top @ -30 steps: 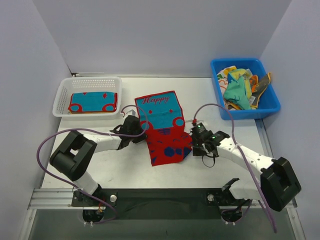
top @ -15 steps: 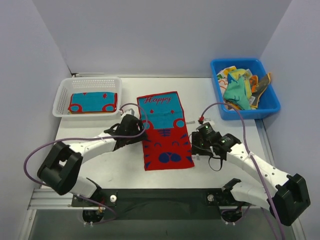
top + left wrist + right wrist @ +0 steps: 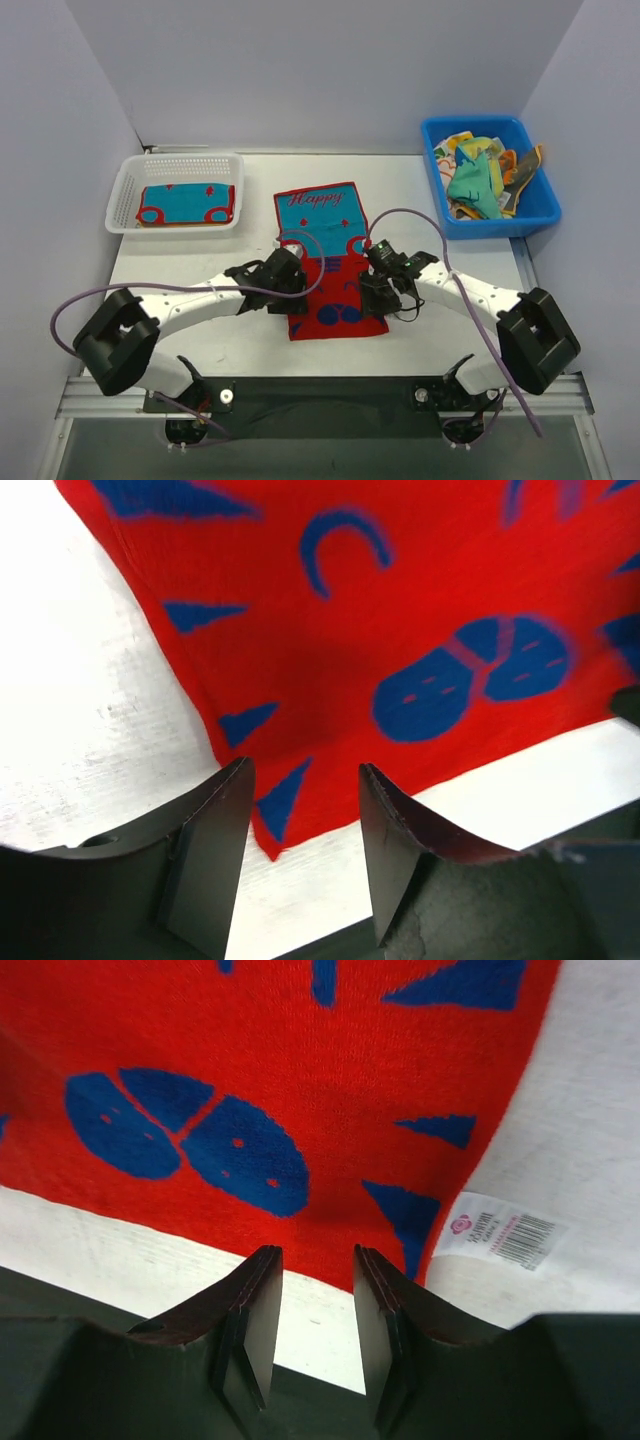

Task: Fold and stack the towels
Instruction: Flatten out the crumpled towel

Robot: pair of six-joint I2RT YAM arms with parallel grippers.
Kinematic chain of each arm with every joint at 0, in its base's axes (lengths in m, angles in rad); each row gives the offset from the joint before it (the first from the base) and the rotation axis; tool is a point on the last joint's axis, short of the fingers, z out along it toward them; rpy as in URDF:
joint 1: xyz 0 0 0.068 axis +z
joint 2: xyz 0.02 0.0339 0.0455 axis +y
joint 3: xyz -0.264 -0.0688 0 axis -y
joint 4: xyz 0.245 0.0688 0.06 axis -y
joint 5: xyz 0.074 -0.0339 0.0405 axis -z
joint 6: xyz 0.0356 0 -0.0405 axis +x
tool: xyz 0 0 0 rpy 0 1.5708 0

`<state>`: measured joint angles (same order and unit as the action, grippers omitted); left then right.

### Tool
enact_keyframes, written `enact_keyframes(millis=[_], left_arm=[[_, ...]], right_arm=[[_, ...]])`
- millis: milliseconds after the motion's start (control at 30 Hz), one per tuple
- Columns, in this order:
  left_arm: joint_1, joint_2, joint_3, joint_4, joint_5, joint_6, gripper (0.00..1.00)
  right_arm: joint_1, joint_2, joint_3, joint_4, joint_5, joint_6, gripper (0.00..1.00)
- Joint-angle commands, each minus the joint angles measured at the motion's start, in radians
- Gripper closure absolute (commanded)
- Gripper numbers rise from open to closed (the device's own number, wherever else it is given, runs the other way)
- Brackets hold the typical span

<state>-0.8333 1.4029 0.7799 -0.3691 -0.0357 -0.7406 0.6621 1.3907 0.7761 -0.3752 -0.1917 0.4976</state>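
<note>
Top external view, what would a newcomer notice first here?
The red-and-blue towel spread flat in the middle of the table stands out, with the left end effector and right end effector open over its near corners. Next come the blue bin of crumpled towels at far right and the white basket holding a folded towel at far left.

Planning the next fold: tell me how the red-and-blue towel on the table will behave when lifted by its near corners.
Probably floppy: the towel lies flat as thin knit cloth, so its middle would sag. Likely light; a push might bunch it rather than slide it across the table.
</note>
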Motion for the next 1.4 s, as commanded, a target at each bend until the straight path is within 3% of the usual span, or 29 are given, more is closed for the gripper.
enact_keyframes(millis=[0,133,300,633,833,967,1033,1133,1200,1367], left_arm=[[-0.015,0.07,0.044,-0.076,0.083,0.072,0.44],[-0.018,0.169,0.067,-0.192,0.114,0.13,0.45],[-0.038,0.171,0.013,-0.281,0.132,0.161,0.5],[-0.135,-0.151,-0.179,-0.346,0.177,-0.006,0.49],[-0.093,-0.249,-0.055,-0.393,0.076,0.003,0.28],[0.066,-0.255,0.061,-0.358,0.043,0.047,0.25],[0.198,-0.237,0.123,-0.297,0.043,0.067,0.22],[0.353,-0.17,0.198,-0.185,0.043,0.054,0.17],[0.44,-0.084,0.24,-0.104,0.057,0.024,0.16],[0.507,0.128,0.39,0.024,0.056,-0.04,0.19]], right_arm=[[0.005,0.053,-0.027,-0.014,-0.074,-0.025,0.66],[0.005,0.076,-0.066,-0.036,-0.109,-0.019,0.66],[0.031,0.084,-0.106,-0.08,-0.186,-0.021,0.66],[0.131,-0.125,-0.152,-0.168,-0.265,0.039,0.65],[0.093,-0.188,0.055,-0.22,-0.175,-0.045,0.56],[-0.031,-0.13,0.21,-0.183,-0.063,-0.096,0.55],[-0.131,-0.072,0.286,-0.108,-0.071,-0.08,0.55],[-0.224,0.02,0.374,0.03,-0.077,-0.001,0.42],[-0.254,0.102,0.413,0.128,-0.06,0.067,0.42],[-0.314,0.298,0.5,0.327,-0.035,0.205,0.42]])
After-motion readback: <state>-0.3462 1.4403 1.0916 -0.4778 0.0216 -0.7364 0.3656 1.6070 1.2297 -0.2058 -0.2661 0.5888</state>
